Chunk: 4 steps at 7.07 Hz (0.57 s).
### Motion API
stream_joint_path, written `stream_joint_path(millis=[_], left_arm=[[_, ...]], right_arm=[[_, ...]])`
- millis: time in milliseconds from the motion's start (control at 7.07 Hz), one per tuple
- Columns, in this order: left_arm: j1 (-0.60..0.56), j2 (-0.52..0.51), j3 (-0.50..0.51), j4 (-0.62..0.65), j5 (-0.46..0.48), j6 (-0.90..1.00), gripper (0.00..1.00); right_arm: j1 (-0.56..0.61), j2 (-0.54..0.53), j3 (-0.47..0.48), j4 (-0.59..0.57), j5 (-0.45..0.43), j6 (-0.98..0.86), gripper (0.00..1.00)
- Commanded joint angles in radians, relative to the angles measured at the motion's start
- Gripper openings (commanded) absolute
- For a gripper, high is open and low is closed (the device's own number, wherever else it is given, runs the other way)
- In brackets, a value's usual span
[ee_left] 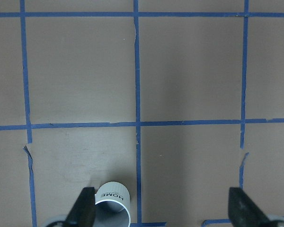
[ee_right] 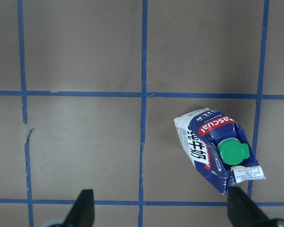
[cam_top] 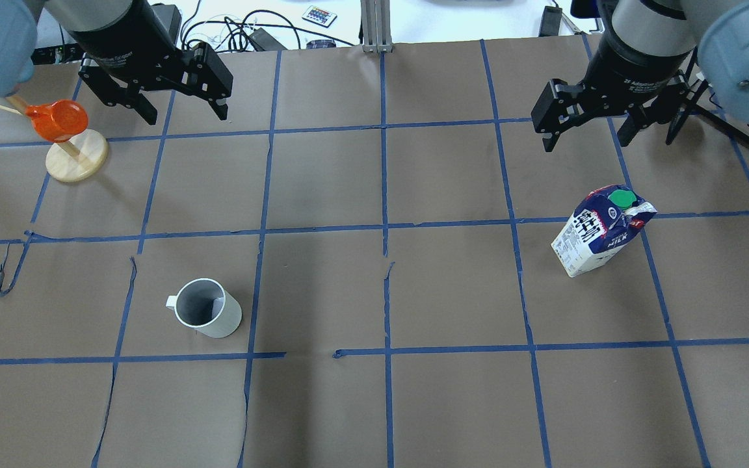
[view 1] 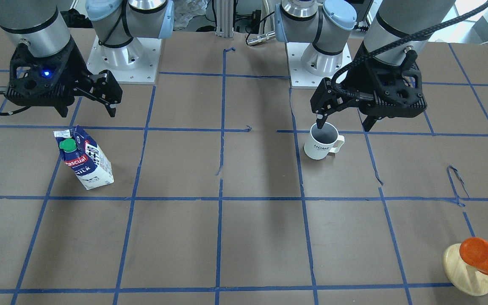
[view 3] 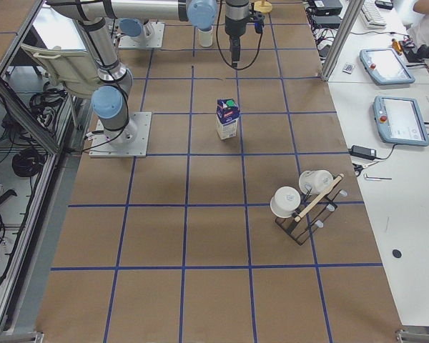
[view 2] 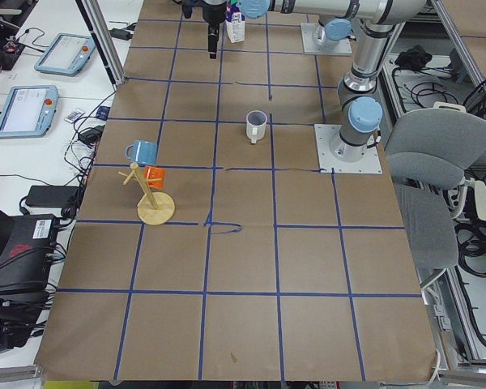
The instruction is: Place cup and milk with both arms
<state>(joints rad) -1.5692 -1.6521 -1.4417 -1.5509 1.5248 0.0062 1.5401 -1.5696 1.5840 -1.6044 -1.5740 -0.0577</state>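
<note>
White ceramic mug (cam_top: pixel 207 316), blue-white gable-top milk carton (cam_top: pixel 602 231) ungrasped. Left tool (cam_top: pixel 187 117), right tool (cam_top: pixel 586 143) spread apart. Risk of toppling carton by off-centre closing

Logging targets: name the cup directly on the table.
The white HOME mug; orange cup and blue cup hang on a stand, pale cups on a rack.

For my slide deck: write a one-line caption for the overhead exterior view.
Both open, the left gripper and the right gripper hang above the table; cup and milk stand ungrasped.
</note>
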Motion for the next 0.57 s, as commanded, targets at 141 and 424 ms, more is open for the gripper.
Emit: stream_joint_path(millis=[141, 424], left_arm=[[0.000, 0.000, 0.000, 0.000, 0.002, 0.000, 1.00], [0.000, 0.000, -0.002, 0.000, 0.003, 0.000, 1.00]], right_arm=[[-0.002, 0.000, 0.001, -0.003, 0.000, -0.007, 1.00], [-0.002, 0.000, 0.001, -0.005, 0.002, -0.010, 1.00]])
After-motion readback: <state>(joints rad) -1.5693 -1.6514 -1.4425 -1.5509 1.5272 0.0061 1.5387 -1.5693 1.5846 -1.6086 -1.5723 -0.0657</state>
